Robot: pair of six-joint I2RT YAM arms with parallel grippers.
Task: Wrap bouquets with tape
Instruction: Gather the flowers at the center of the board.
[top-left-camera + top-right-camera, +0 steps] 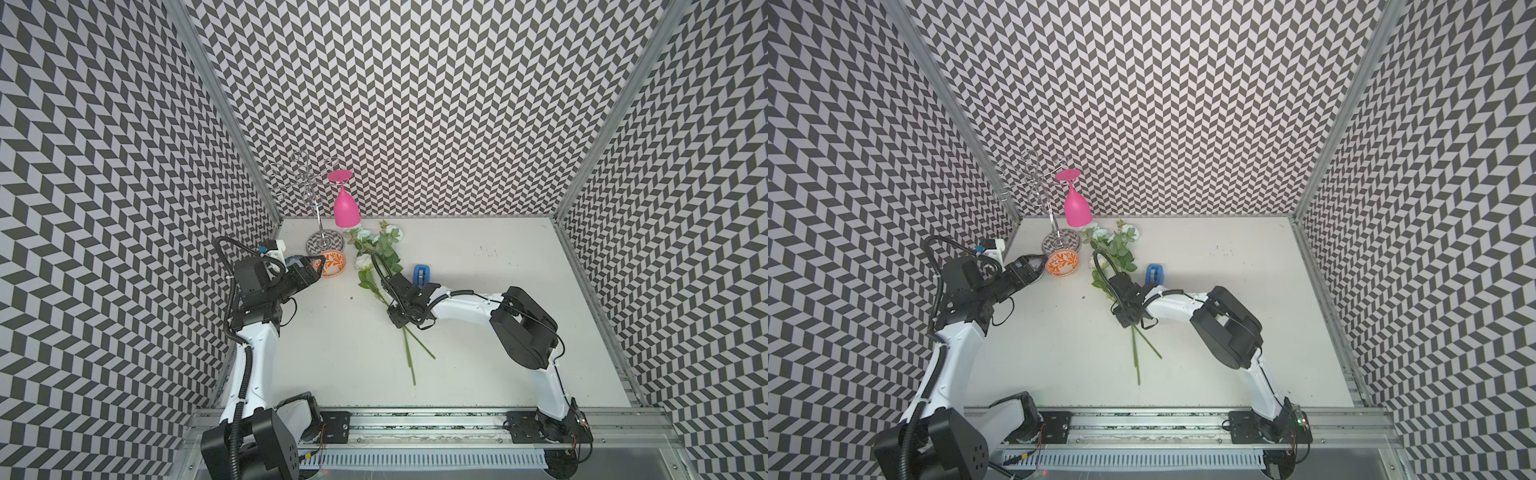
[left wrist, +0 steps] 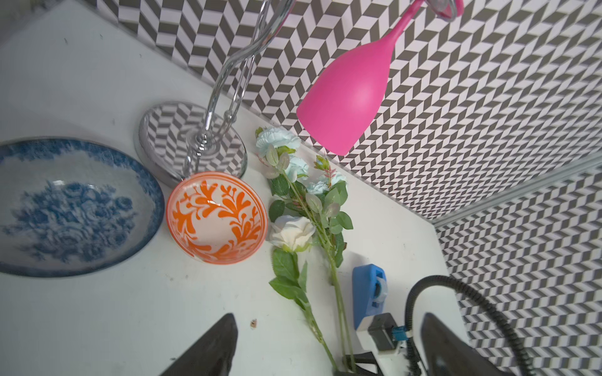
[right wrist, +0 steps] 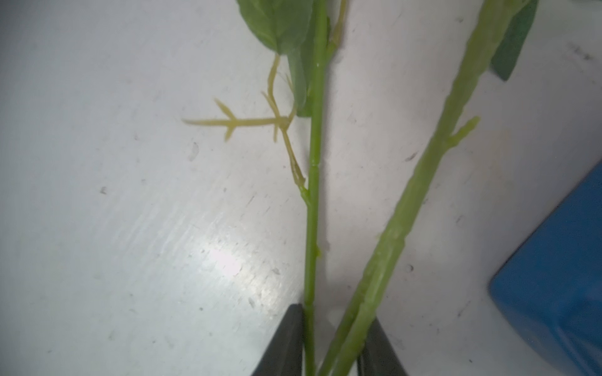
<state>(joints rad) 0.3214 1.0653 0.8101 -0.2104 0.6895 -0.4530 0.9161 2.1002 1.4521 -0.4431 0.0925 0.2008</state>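
Note:
The bouquets (image 1: 376,249) (image 1: 1115,249) lie on the white table as a few flowers with pale blooms towards the back wall and long green stems (image 1: 409,353) towards the front. My right gripper (image 1: 397,316) (image 3: 335,325) reaches down from above and is closing on the stems (image 3: 312,195) about halfway along; two stems run between its dark fingers. The blue tape (image 1: 421,274) (image 1: 1154,274) (image 2: 368,289) (image 3: 560,293) stands just right of the stems, beside the right wrist. My left gripper (image 1: 319,270) (image 2: 329,351) hovers open and holds nothing, left of the flowers.
An orange-patterned bowl (image 1: 334,264) (image 2: 216,218) sits by the left gripper, beside a blue-and-white plate (image 2: 75,208). Behind them stands a chrome rack (image 1: 325,241) with a pink glass (image 1: 345,208) hanging upside down. Patterned walls enclose three sides.

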